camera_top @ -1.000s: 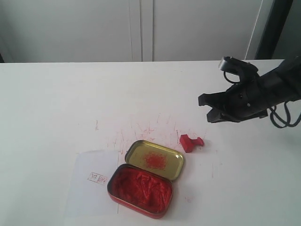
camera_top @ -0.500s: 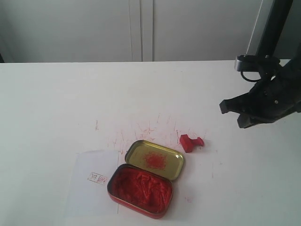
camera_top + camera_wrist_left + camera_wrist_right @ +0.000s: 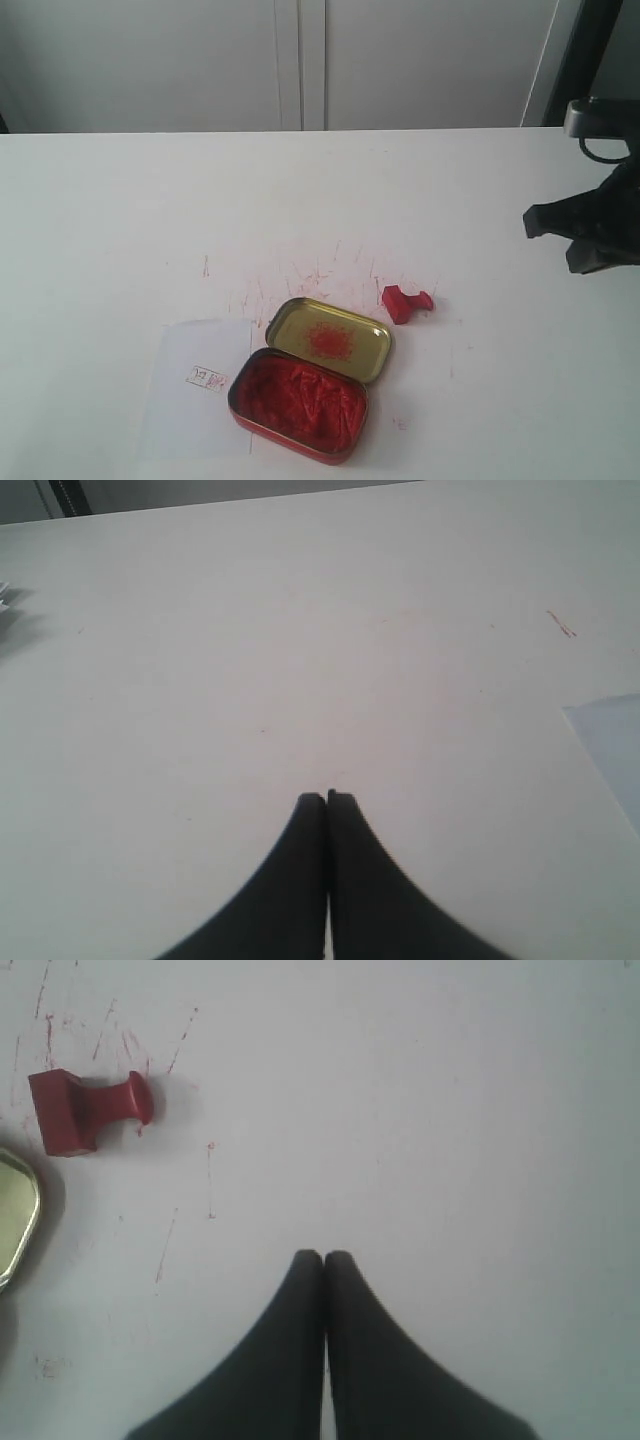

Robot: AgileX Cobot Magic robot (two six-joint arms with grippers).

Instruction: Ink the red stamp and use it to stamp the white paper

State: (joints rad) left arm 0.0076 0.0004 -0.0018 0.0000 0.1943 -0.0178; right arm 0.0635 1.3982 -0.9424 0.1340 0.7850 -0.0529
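Red stamp (image 3: 407,302) | bright stepped block (on its side) | right tool (image 3: 323,1257) clenched | left tool (image 3: 326,798) clenched

Right gripper (image 3: 550,240) cut off at the exterior view's three o'clock edge, red imprint (image 3: 206,379) on the white paper (image 3: 195,410) too small to read, gold tin lid (image 3: 12,1215) clipped in right wrist view

The stamp (image 3: 407,303) lies right of the lid (image 3: 296,326) (apart) — the paper (image 3: 195,400) left.
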